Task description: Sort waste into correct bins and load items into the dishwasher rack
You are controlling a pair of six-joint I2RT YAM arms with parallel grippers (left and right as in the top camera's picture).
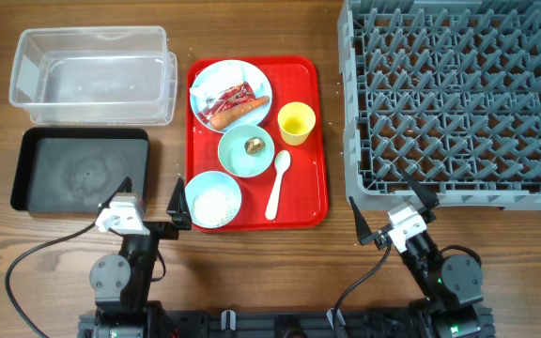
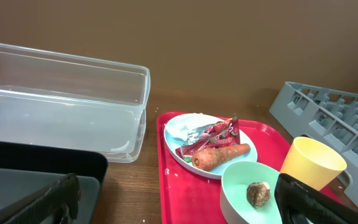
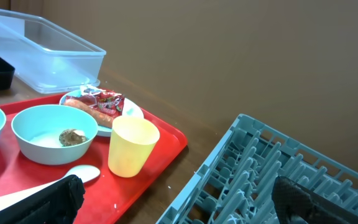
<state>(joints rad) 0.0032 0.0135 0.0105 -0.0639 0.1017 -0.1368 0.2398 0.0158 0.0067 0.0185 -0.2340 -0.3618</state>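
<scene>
On the red serving tray (image 1: 310, 178) a pale blue plate (image 1: 205, 80) holds the red wrapper (image 1: 230, 95), the orange carrot (image 1: 239, 112) and white tissue (image 2: 185, 124). A pale green bowl (image 1: 233, 160) holds the brown scrap (image 1: 253, 145). A light blue bowl (image 1: 195, 188) holds white rice (image 1: 216, 203). The yellow cup (image 1: 296, 123) and white spoon (image 1: 277, 183) lie beside them. The clear tub (image 1: 92, 75) and black tray (image 1: 78, 169) are at the left, the grey rack (image 1: 458, 99) at the right. My left gripper (image 1: 150, 202) and right gripper (image 1: 390, 208) are open and empty near the front edge.
The red tray lies between the bins and the rack. Bare wood shows along the front edge around both arms. Small white crumbs (image 1: 344, 155) dot the table between the red tray and the rack.
</scene>
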